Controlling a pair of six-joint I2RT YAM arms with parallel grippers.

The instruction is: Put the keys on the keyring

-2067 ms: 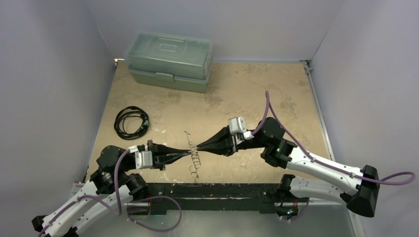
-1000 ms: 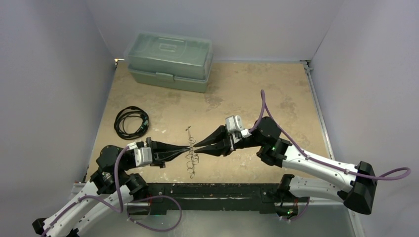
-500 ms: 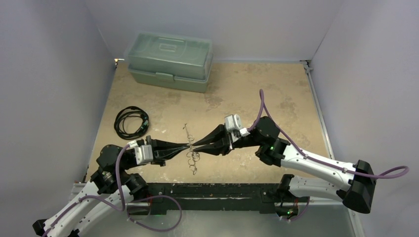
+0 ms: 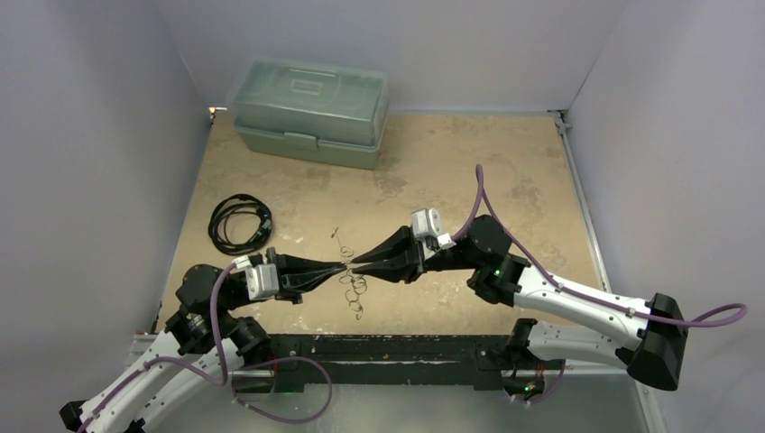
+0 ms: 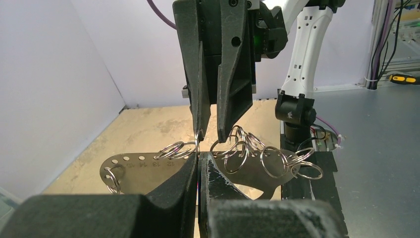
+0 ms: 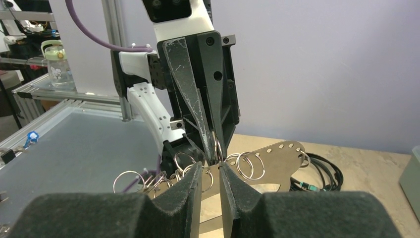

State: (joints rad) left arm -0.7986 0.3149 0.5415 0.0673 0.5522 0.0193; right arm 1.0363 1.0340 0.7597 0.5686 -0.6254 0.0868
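Keyring sat clamped flat in the closed left gripper, its long axis crosswise to the fingers. Right gripper met it tip-to-tip from directly opposite, jaws slightly parted over the small rings. Whether they pinched one, I couldn't tell.

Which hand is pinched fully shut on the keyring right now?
The left hand: its fingers meet with no gap, clamping the flat edge of the keyring. The right hand shows its fingertips visibly apart.
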